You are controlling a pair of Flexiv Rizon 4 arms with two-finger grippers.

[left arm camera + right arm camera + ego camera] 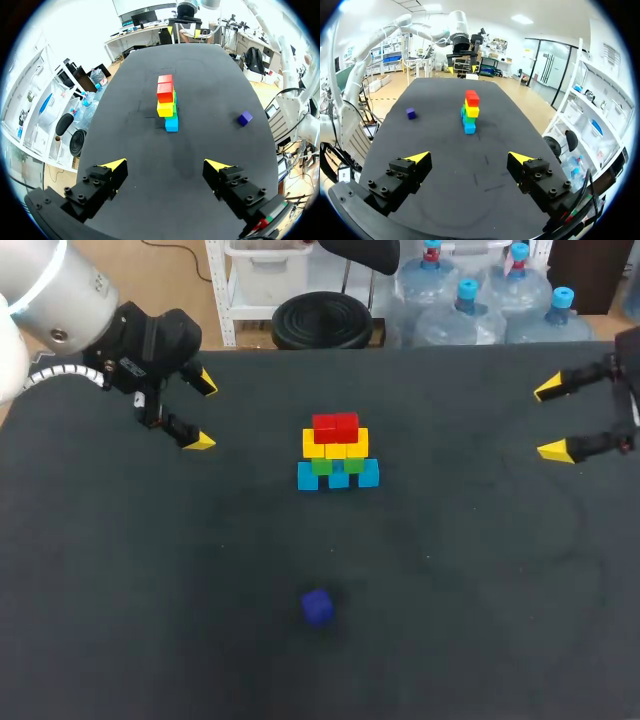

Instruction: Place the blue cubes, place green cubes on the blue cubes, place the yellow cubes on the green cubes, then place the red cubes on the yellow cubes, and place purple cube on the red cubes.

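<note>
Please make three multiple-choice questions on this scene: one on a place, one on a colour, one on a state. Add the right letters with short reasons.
1. The purple cube lies: A on the stack; B alone on the table; C in a gripper.
2. The stack's top layer is: A red; B green; C blue.
3. The left gripper is: A open, empty; B shut on a cube; C hidden.
Key: 1 B, it sits apart from the stack. 2 A, red cubes top it. 3 A, jaws apart, nothing between.
</note>
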